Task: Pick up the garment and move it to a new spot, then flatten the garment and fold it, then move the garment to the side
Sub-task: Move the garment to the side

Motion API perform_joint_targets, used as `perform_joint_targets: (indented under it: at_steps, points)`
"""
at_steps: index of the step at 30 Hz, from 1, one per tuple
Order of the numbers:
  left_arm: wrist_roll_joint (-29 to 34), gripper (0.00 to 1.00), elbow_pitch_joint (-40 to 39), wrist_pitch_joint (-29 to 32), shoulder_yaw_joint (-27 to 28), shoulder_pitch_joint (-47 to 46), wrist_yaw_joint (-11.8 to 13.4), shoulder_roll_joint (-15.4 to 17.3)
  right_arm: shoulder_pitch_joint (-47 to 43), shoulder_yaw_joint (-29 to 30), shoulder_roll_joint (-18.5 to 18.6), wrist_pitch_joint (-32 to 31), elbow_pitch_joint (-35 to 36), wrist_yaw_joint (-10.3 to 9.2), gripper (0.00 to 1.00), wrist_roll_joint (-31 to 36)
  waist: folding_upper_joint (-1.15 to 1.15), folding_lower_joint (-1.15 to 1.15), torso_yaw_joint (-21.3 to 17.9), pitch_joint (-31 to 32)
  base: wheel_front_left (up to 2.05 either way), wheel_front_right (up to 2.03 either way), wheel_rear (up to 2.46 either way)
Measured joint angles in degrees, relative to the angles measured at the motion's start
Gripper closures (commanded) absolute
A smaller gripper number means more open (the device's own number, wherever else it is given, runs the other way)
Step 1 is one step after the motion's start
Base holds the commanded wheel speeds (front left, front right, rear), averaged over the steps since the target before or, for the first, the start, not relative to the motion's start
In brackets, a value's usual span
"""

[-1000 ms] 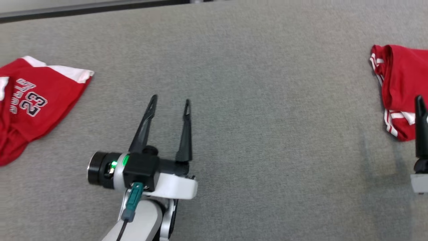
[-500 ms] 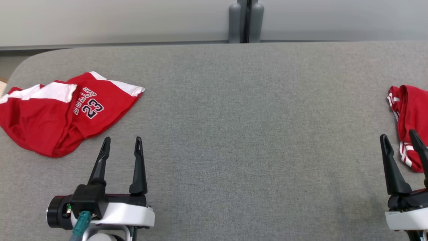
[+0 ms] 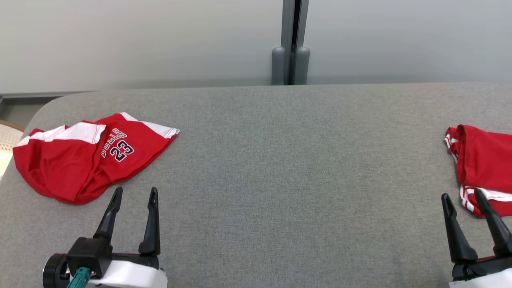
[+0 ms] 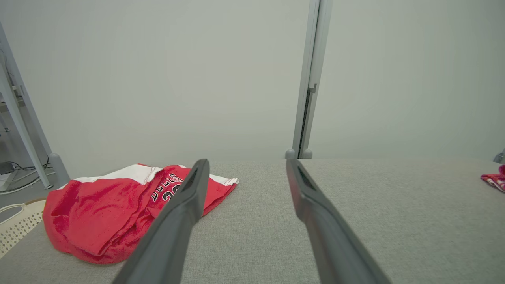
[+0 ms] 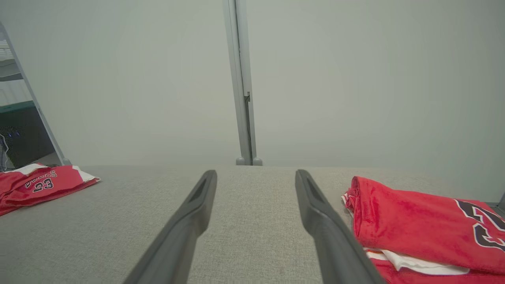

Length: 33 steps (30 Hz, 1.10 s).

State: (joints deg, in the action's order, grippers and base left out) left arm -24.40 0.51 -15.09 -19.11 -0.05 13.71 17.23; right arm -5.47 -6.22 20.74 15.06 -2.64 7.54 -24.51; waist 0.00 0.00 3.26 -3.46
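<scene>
A crumpled red jersey (image 3: 86, 158) with white trim and the number 23 lies at the table's left end; it also shows in the left wrist view (image 4: 114, 209) and in the right wrist view (image 5: 39, 183). My left gripper (image 3: 135, 194) is open and empty, just below and right of this garment, not touching it. A folded stack of red garments (image 3: 482, 164) (image 5: 414, 225) sits at the right edge. My right gripper (image 3: 462, 198) is open and empty, with its fingertips beside the near corner of that stack.
The grey fabric table (image 3: 288, 168) stretches between the two piles. A pale wall with a grey vertical post (image 3: 291, 44) runs behind its far edge. A white perforated basket (image 4: 15, 221) sits off the left end.
The head camera has tilted up and back, so the wall and far edge now show. Both grippers sit lower in the picture and stay open.
</scene>
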Motion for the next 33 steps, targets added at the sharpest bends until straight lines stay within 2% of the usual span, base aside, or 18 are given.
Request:
perform_joint_targets:
  at_steps: [16, 33]
  points:
    - [-1.67, 0.00, 1.87, 0.51, 0.52, 3.17, -0.87, 1.88, -2.86, 2.86, -4.57, -2.41, 0.14, -0.01, 0.00, 2.61, 0.00, 0.00, -0.87, 3.98, 0.00, 0.00, 0.00]
    - [-2.48, 0.00, 2.24, 0.88, 0.12, 3.26, -0.54, 1.72, -3.12, 4.00, -5.56, -3.69, 0.81, -0.01, 0.00, 3.66, 0.00, 0.00, -0.70, 4.18, 0.00, 0.00, 0.00]
